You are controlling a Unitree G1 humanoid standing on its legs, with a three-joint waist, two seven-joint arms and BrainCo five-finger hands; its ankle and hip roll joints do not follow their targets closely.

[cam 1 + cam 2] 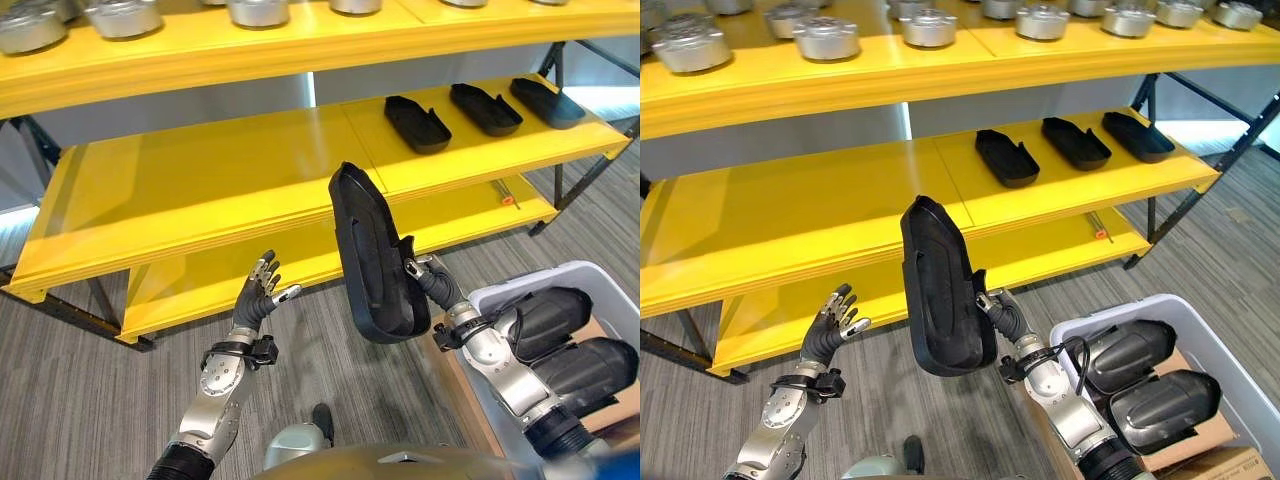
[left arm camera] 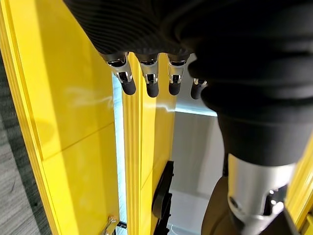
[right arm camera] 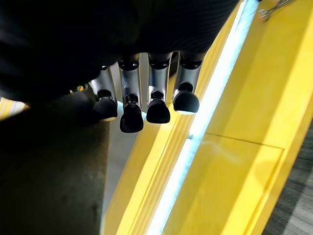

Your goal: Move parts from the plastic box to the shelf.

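My right hand (image 1: 432, 283) is shut on a long black moulded part (image 1: 370, 250), pinching its edge and holding it upright in front of the yellow middle shelf (image 1: 200, 190). In the right wrist view the fingers (image 3: 146, 105) curl beside the dark part (image 3: 49, 171). My left hand (image 1: 258, 300) is raised to the left of the part, apart from it, open with its fingers (image 2: 146, 85) straight. Two more black parts (image 1: 555, 325) lie in the grey plastic box (image 1: 545, 278) at the lower right. Three black parts (image 1: 417, 123) lie in a row on the middle shelf's right end.
Silver round metal parts (image 1: 825, 38) line the top shelf. An orange-tipped tool (image 1: 503, 195) lies on the lowest shelf at the right. The middle shelf's left and centre are bare yellow. Dark shelf legs (image 1: 570, 185) stand at the right on grey carpet.
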